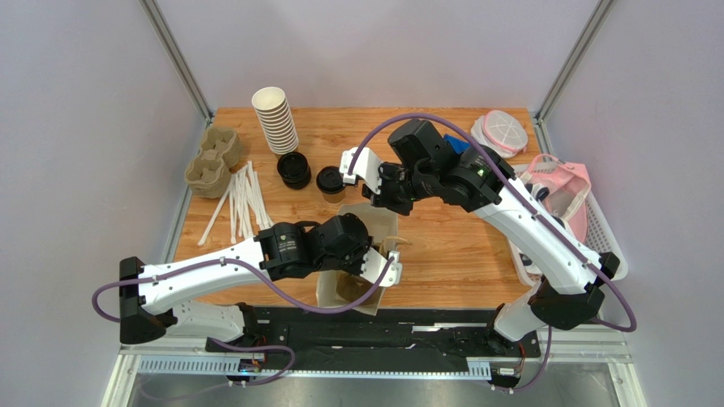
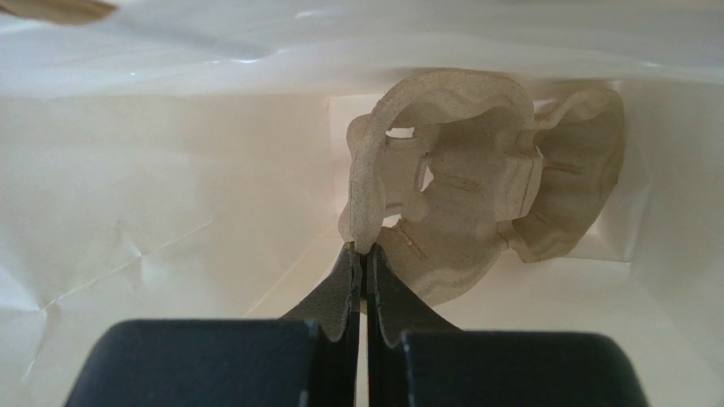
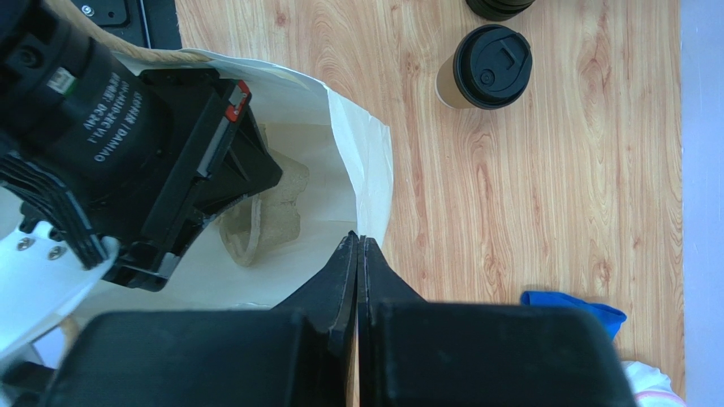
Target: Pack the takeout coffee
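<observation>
The left tool (image 2: pixel 364 254) was closed on the rim of a pulp cup carrier (image 2: pixel 459 170), deep inside the white-lined paper bag (image 3: pixel 367 144). The right tool (image 3: pixel 358 243) was pinched shut on the bag's rim, holding the mouth open. The takeout coffee (image 3: pixel 491 66) stood upright on the desk (image 3: pixel 527 220) at about one o'clock from that tool. It was lidded, outside the bag and well apart from both tools. The step in hand looked like seating the carrier at the bag's bottom. Next, I judged, the left tool would need to let go, withdraw and fetch the cup — lowering it upright into a carrier well.
</observation>
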### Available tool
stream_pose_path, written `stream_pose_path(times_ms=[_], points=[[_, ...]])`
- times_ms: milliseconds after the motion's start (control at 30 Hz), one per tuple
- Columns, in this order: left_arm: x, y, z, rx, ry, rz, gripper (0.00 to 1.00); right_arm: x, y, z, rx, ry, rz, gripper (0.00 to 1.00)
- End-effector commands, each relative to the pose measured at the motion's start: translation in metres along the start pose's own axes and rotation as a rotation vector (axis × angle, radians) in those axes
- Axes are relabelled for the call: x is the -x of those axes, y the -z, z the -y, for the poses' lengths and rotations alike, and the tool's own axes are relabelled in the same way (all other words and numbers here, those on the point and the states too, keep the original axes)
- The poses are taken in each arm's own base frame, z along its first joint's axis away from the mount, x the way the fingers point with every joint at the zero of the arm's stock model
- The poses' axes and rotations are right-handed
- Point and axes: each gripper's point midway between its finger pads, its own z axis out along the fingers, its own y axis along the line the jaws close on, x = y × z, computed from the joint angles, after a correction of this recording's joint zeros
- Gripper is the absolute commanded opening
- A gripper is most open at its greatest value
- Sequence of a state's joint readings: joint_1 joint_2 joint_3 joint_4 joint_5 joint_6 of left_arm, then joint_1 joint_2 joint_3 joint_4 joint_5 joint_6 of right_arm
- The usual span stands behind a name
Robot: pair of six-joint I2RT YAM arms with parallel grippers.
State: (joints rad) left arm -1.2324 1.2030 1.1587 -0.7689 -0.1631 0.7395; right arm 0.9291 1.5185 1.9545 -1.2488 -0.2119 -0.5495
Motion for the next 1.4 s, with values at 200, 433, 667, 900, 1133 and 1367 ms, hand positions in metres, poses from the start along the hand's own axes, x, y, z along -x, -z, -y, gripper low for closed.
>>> stream_pose_path(times_ms=[200,433,667,900,1133,1367], points=[[-0.003,-0.008,0.003,-0.031,0.091,-0.012,0.00,0.011,0.003,0.001,-0.015,0.051,0.061,0.00],[0.001,0.000,-0.004,-0.011,0.098,0.004,0.23,0.012,0.002,0.003,-0.020,0.060,0.064,0.00],[0.014,0.013,-0.018,0.020,0.114,0.046,0.40,0.010,0.000,0.003,-0.020,0.059,0.058,0.00],[0.022,0.022,-0.027,0.048,0.121,0.073,0.50,0.010,0.000,0.004,-0.020,0.056,0.056,0.00],[0.044,0.044,-0.032,0.066,0.107,0.164,0.53,0.007,-0.002,0.007,-0.032,0.055,0.047,0.00],[0.060,0.077,-0.031,0.036,0.108,0.261,0.56,-0.006,-0.002,0.031,-0.075,-0.027,0.040,0.00]])
